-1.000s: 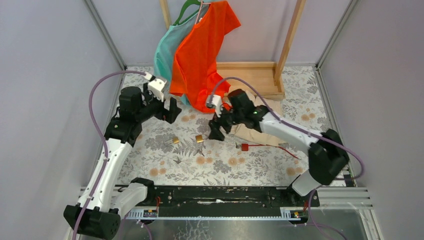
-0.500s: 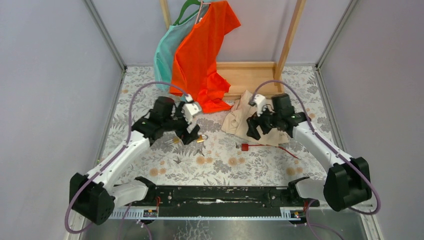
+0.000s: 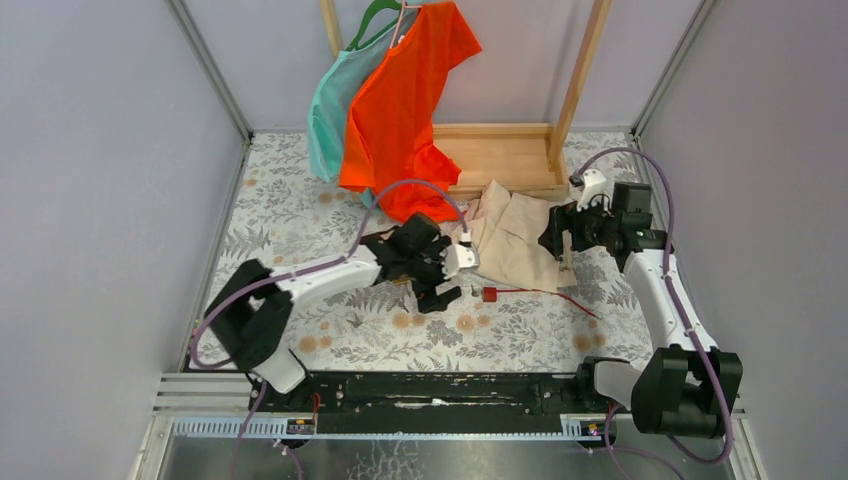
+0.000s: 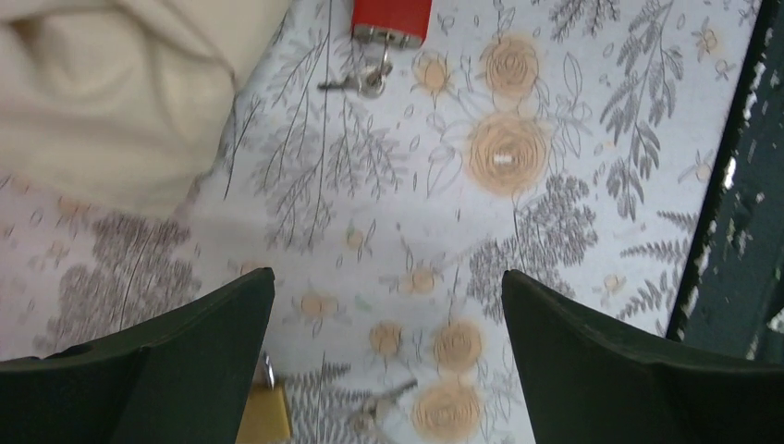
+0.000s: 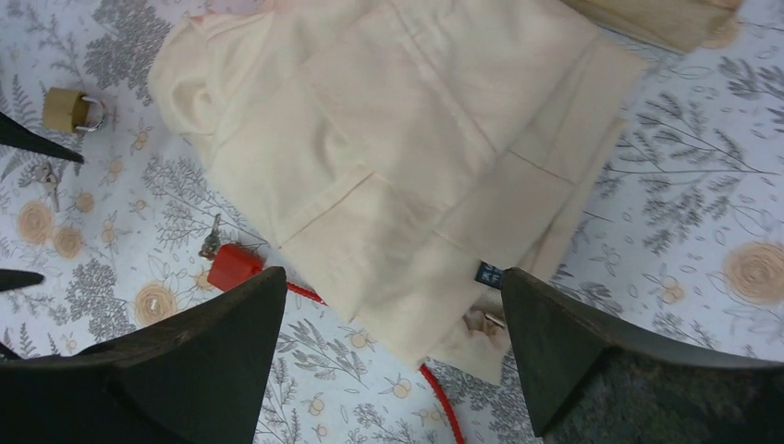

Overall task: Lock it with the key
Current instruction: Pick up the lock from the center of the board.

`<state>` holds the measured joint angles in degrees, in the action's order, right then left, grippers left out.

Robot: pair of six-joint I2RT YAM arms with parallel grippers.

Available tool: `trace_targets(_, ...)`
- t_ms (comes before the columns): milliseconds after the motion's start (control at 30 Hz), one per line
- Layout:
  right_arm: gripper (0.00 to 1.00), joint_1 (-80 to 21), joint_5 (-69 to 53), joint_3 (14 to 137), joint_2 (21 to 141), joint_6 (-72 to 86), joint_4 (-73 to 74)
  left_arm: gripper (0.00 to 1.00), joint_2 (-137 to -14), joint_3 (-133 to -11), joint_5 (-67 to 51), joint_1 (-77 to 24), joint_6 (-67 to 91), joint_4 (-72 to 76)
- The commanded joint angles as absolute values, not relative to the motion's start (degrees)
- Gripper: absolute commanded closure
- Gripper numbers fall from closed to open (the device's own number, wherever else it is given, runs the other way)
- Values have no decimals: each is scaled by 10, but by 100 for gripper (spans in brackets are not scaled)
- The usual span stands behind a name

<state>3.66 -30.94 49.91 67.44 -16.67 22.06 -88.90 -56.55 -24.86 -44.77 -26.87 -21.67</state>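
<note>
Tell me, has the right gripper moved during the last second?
Yes. In the top view the right gripper went rightward, from below the wooden base's left end to below its right end.

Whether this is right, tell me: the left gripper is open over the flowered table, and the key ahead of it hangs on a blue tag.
Wrong colour: the tag is red. The left gripper is open over the flowered table, with the key ahead on that tag; the left wrist view shows it.
</note>
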Motion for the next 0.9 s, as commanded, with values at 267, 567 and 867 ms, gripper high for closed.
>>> trace_targets(267, 4, 109, -328, 493, 619, -162, 207, 9, -1095, -710, -228, -513, -261, -149)
trace_targets(567, 4, 111, -334, 494, 634, -161, 209, 14, -1154, -753, -238, -526, -257, -151)
trace_targets(867, 4, 111, -344, 495, 639, -166, 213, 22, -1183, -772, -222, -551, -253, -143)
